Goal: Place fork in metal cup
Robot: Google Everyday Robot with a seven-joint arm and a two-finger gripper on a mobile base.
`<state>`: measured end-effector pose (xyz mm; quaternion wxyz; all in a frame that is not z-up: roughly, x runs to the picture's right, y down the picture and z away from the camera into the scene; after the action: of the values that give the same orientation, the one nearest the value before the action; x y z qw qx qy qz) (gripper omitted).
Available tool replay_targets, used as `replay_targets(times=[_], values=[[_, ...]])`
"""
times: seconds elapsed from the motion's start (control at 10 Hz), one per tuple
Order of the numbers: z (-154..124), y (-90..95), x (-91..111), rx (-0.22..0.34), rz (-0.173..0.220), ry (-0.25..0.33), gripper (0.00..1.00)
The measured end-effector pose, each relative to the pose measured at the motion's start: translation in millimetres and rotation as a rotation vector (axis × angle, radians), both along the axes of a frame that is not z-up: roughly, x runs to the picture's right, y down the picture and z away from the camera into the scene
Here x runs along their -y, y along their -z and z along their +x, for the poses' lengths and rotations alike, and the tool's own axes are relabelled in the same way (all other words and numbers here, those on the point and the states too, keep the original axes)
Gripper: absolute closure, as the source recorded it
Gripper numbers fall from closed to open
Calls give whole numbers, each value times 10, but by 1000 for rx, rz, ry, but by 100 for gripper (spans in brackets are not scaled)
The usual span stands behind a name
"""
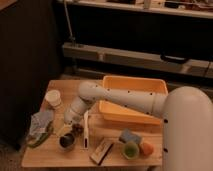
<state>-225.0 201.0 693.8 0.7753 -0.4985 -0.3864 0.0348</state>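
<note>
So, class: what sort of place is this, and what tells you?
Probably a robot test area: a small wooden table laid with a yellow bin and a white paper cup, the end effector near the metal cup.

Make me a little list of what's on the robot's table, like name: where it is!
table: wooden
metal cup: front left
gripper: shut, just up and right of the metal cup
white paper cup: back left
yellow bin: back right
long white utensil: lying right of the gripper
green cup: front right
fork: cannot make it out
</note>
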Motion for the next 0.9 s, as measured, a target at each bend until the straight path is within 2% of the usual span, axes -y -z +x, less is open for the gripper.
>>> replay_targets(times=[0.9], values=[[-18,-8,-142,44,-7,-8,100]])
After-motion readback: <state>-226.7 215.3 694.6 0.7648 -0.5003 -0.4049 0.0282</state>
